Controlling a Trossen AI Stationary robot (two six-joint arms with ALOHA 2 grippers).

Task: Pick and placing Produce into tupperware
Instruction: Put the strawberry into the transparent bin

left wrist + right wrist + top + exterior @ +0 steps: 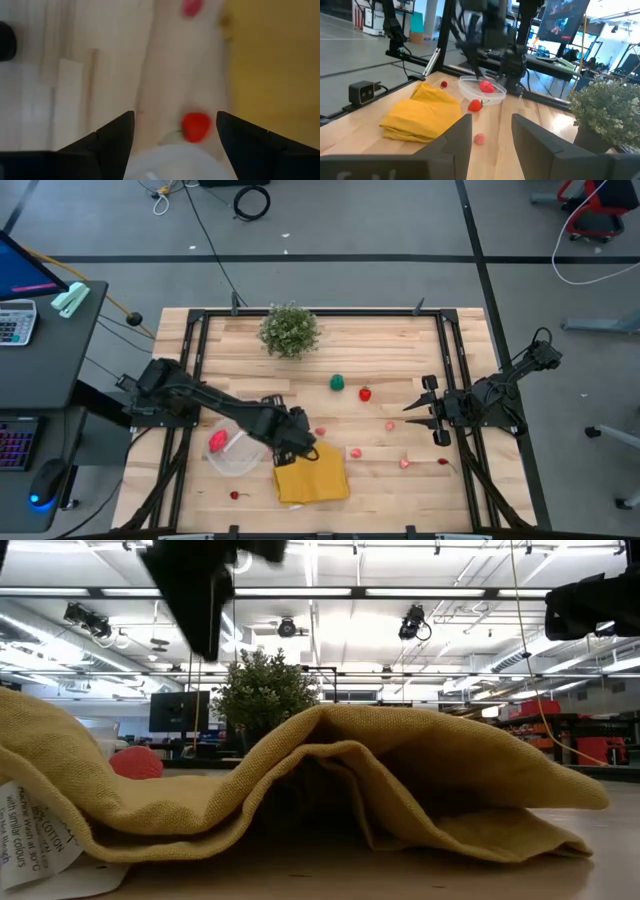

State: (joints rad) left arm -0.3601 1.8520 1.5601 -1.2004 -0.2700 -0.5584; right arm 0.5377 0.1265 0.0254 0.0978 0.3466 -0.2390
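Note:
The round clear tupperware (236, 456) stands at the front left with one red piece (218, 442) in it. My left gripper (300, 442) hangs open above its right rim. In the left wrist view a red strawberry (195, 126) lies on the table between the open fingers, beside the rim (170, 165), untouched; it also shows in the right wrist view (475, 105). Other produce lies loose: a green piece (338, 383), a red one (365, 393), pink ones (355, 452) (390, 425). My right gripper (428, 408) waits open at the right.
A folded yellow cloth (312, 478) lies right of the tupperware, just under my left gripper. A bushy potted plant (290, 330) stands at the far middle. More small pieces lie at the front right (405, 463) (443, 462), and one lies near the front left (235, 495).

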